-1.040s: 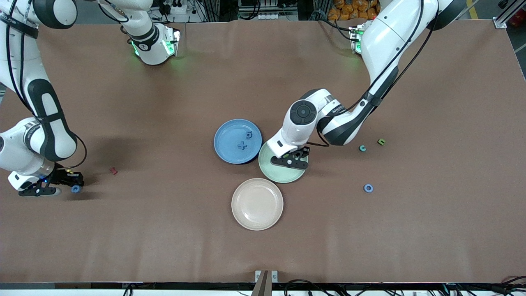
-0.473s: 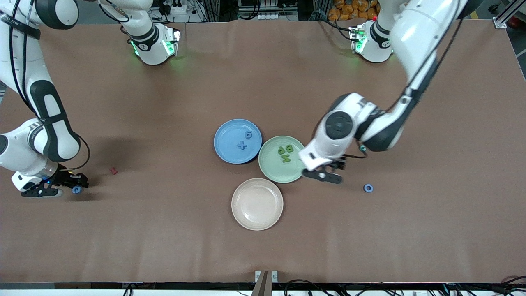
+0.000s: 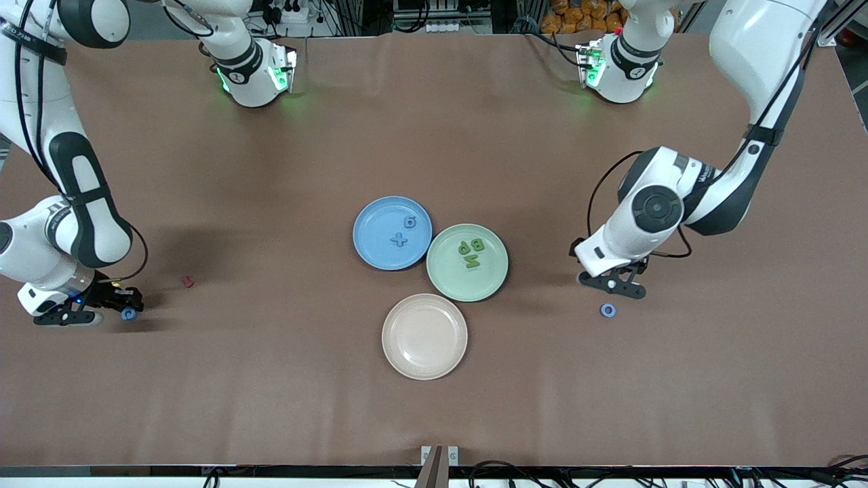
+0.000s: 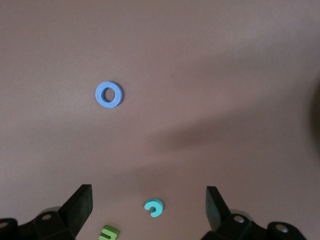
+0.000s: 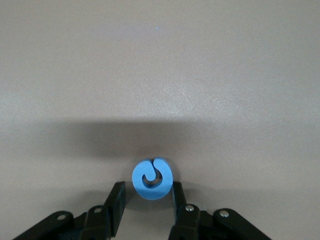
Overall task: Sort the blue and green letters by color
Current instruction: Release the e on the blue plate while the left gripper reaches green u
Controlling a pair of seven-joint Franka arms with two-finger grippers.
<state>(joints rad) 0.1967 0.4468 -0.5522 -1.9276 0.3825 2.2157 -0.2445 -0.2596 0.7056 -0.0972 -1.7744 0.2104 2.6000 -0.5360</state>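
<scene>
Over the table toward the left arm's end, the left gripper hangs spread wide and empty, having swung away from the green plate, where green letters now lie. A blue ring letter waits just beside it. The right gripper is closing on a curled blue letter. The left arm hides the teal piece from the front camera.

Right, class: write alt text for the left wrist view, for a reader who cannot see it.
The open left gripper hangs over the brown table, with a blue ring letter lying ahead of it. A small teal letter sits between the fingers, and a green letter lies beside it.
</scene>
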